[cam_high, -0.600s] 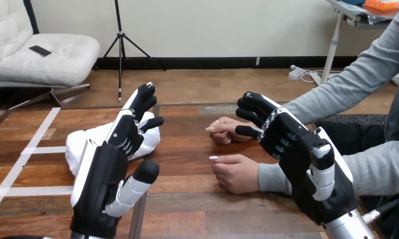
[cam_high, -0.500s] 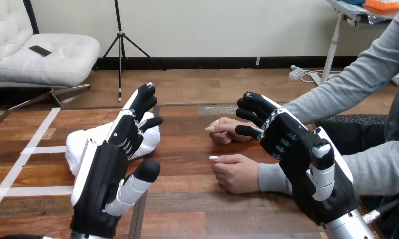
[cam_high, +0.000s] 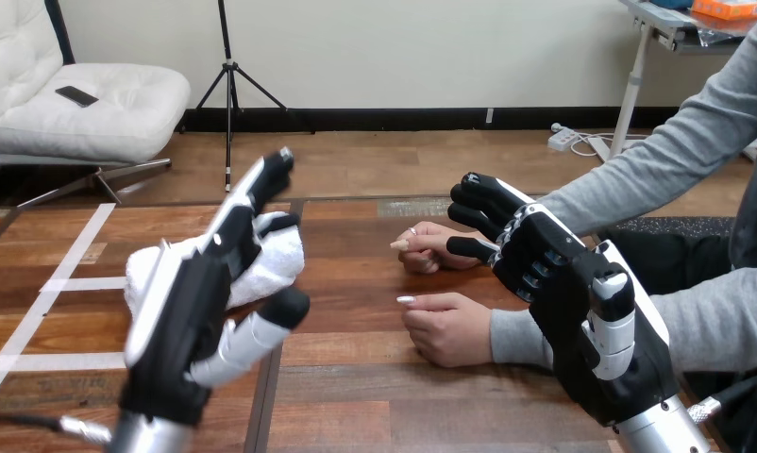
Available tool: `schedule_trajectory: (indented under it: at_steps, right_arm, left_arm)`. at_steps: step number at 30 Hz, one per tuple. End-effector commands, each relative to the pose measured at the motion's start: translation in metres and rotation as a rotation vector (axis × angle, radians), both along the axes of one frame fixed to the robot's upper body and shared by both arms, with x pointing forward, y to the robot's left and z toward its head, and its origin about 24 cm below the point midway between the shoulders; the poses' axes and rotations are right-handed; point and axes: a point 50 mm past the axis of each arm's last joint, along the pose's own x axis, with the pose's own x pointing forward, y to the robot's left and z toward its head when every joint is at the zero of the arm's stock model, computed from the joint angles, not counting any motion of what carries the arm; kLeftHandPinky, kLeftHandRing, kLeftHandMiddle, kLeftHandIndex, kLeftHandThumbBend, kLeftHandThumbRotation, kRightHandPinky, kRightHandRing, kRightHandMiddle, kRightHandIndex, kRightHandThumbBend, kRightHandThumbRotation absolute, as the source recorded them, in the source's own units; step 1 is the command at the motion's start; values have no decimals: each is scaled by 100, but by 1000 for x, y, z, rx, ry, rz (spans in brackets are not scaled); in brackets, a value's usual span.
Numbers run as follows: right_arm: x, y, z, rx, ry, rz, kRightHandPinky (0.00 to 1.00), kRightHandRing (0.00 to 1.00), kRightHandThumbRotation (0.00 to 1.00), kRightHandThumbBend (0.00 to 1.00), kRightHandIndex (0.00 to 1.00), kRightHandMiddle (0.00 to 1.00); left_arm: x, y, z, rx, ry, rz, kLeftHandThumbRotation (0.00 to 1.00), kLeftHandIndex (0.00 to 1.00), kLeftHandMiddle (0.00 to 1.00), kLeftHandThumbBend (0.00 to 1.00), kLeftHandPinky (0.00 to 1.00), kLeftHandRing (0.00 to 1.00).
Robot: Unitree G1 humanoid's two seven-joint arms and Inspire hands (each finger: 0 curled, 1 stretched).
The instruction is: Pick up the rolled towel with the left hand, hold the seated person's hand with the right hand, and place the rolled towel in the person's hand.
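While on the wooden table (cam_high: pixel 356 396), rolled towel (cam_high: pixel 278 260) near white tape (cam_high: pixel 77 283).

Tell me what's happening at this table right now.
A robot and a seated person share a wooden table. The robot's left hand is open, raised in front of the rolled towel, which lies on the table, not yet picked up. Its right hand is by the person's farther hand; whether it holds it, I cannot tell. The person's nearer hand rests on the table.
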Motion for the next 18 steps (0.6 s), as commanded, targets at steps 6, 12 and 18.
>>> schedule_trajectory:
  at_steps: [6, 12, 18]
  right_arm:
    - [13, 7, 18, 15, -97, 19, 85, 91, 100, 100, 88, 90]
    - [14, 7, 18, 11, -98, 15, 85, 91, 100, 100, 88, 90]
    - [15, 7, 18, 12, -95, 17, 84, 90, 100, 100, 87, 89]
  left_arm:
    - [29, 8, 40, 83, -185, -16, 86, 92, 95, 100, 84, 95]
    - [44, 13, 50, 100, -197, 2, 85, 93, 97, 100, 84, 95]
    - [56, 16, 55, 121, -196, 9, 84, 94, 98, 100, 90, 98]
